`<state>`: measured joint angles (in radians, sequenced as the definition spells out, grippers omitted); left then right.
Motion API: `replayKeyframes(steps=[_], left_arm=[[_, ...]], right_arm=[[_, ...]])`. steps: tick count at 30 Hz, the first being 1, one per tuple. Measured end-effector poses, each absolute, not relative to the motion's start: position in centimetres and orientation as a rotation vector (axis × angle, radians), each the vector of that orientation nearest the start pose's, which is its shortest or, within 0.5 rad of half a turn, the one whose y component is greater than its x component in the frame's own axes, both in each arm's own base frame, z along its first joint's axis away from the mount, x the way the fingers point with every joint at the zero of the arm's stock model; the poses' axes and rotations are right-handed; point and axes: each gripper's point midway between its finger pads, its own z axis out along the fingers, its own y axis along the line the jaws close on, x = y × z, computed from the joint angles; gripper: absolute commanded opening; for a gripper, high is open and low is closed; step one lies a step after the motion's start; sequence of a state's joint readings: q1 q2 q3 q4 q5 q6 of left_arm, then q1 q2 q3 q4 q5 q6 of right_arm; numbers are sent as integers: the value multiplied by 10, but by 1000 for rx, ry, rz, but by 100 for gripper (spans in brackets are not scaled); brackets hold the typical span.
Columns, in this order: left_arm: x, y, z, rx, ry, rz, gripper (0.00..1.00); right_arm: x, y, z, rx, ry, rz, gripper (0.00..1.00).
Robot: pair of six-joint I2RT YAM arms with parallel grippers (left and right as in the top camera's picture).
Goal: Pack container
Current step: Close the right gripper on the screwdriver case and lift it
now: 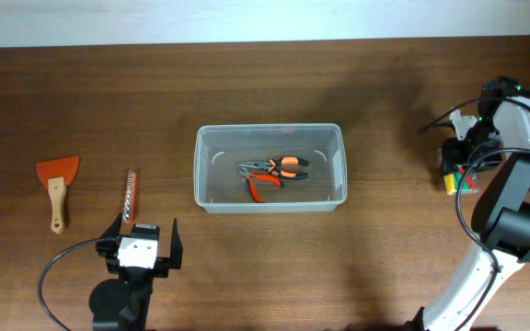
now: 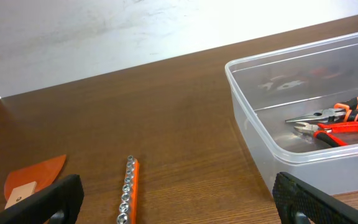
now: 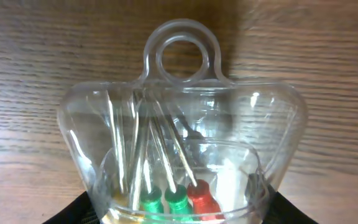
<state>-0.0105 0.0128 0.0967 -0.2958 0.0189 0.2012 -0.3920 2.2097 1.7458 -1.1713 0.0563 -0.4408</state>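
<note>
The container [image 1: 270, 130] is a big clear tub in the middle of the table, seen also in the left wrist view [image 2: 291, 56]. Orange-handled pliers [image 1: 274, 170] lie inside it [image 2: 340, 118]. My left gripper [image 1: 145, 232] stands wide open near the front left, its fingers apart over bare wood [image 2: 179, 208], left of the tub. At the far right my right gripper [image 1: 456, 170] has its fingers [image 3: 73, 211] pressed on both sides of a small clear case [image 3: 182, 124] holding yellow, green and red pieces, which it holds just above the table.
An orange socket rail [image 1: 130, 198] lies just ahead of the left gripper [image 2: 128, 190]. An orange scraper with a wooden handle [image 1: 57, 184] lies further left [image 2: 33, 180]. A pale wall runs behind the table's far edge.
</note>
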Motion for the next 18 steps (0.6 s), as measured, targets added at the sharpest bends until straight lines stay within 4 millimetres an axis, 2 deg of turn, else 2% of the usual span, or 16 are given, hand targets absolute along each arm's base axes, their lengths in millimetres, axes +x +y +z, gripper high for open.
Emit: replayKeyframes(steps=[7,11,15,18], left_arm=[[235,-6,146,202,1772,120,99],[235,-6,146,202,1772,121,99],[235,-6,146,202,1772,120,99],[235,-6,145,202,1773,121,99]], right_arm=[[383,-165,50,-86,3203,-44,55],[396,-157,72,-127,3172,-60,55],[417,-137,99,-216,3114,-91,55],[433,-114,121,-299,3060,-113,55]])
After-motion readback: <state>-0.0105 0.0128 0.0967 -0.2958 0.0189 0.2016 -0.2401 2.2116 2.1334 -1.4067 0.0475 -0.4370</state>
